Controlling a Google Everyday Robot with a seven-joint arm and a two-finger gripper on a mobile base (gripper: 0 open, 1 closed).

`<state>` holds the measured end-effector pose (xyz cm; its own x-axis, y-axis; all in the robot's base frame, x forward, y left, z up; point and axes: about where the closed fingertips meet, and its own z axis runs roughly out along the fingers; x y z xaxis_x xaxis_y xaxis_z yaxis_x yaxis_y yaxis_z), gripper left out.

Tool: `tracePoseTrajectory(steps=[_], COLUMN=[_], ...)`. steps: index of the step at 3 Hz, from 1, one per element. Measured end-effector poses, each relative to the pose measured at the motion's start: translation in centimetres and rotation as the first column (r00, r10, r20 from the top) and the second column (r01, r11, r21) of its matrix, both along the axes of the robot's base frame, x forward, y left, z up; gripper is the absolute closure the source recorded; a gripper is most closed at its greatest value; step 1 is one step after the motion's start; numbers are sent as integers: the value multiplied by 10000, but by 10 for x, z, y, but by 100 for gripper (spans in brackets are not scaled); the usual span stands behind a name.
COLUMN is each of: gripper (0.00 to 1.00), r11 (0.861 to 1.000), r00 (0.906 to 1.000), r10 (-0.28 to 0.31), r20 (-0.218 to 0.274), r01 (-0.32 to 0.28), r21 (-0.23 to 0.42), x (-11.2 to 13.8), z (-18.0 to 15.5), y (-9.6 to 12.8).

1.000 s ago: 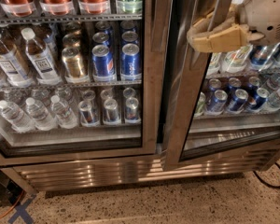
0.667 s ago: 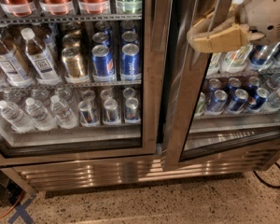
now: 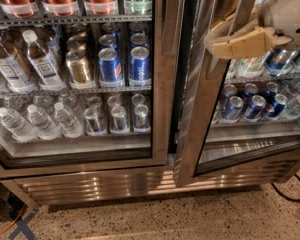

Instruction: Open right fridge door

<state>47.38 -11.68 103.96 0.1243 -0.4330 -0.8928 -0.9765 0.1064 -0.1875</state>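
Note:
The right fridge door [image 3: 210, 109] is a glass pane in a brushed steel frame. It stands ajar, its left edge swung out from the cabinet, with a dark gap beside the centre post. Blue cans [image 3: 250, 106] and a green-white can [image 3: 250, 66] show through it. My gripper [image 3: 212, 40], with tan fingers [image 3: 240, 48], is at the upper right. It is shut on the door's vertical handle bar. The white wrist [image 3: 290, 14] reaches in from the right.
The left door [image 3: 75, 84] is closed, with water bottles, gold cans and Pepsi cans behind it. A steel kick grille [image 3: 100, 184] runs along the bottom above the speckled floor [image 3: 190, 214]. A black cable [image 3: 290, 191] lies at the lower right, and blue tape [image 3: 22, 224] at the lower left.

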Motion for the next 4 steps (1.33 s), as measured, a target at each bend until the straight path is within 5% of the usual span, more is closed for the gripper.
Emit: tracePoseTrajectory(steps=[4], gripper=[100], r11=[9997], r00=[9997], r10=[230], r20=[-84], r01=[-230], r21=[70], x=[-16], z=[5], y=[-5])
